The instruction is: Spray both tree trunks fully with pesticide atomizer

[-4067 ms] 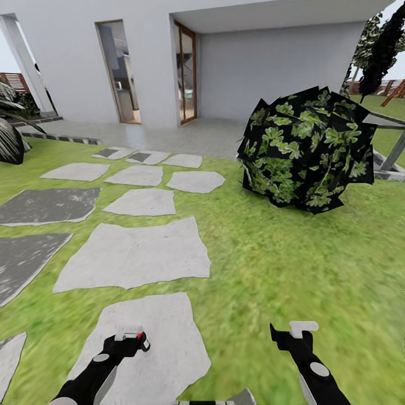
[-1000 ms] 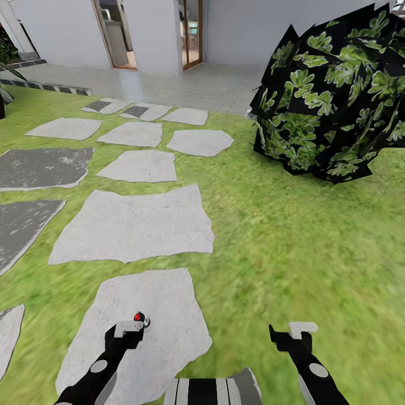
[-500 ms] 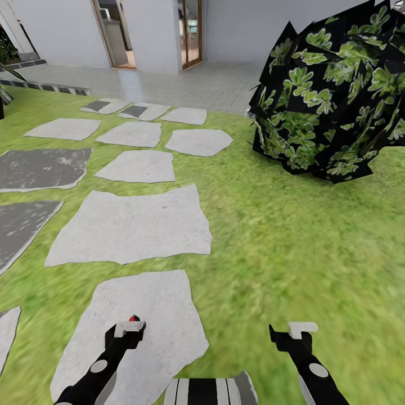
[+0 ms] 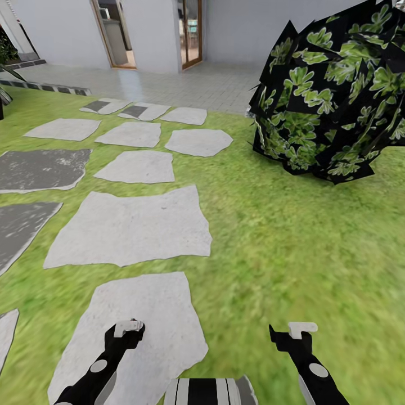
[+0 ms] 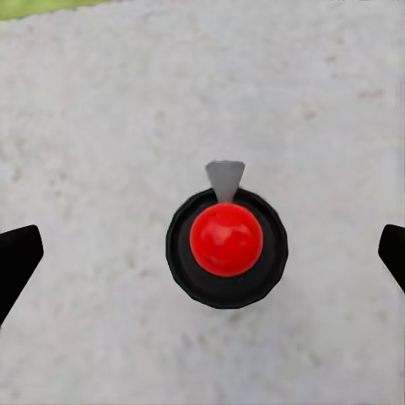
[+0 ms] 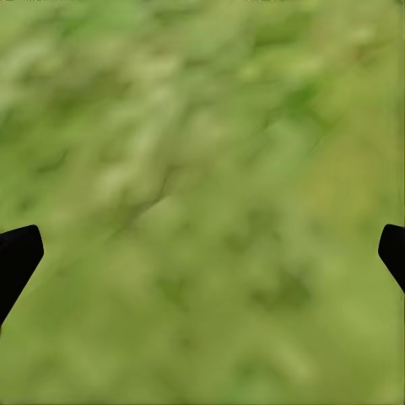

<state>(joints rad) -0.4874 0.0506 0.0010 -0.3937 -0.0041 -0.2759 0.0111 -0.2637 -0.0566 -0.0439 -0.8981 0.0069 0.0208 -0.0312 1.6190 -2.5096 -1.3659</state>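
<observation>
Atomizer (image 5: pixel 226 248) beneath left end effector (image 5: pixel 202 253)

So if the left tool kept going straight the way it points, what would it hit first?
Probably the pesticide atomizer, centred between its open fingertips on the pale paving stone; depth is unclear.

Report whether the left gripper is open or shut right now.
Open. In the left wrist view its two dark fingertips sit far apart at the frame edges, with the pesticide atomizer standing untouched on the paving stone between them.

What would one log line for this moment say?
left gripper: open, above atomizer on paving stone | right gripper: open, over grass
</observation>
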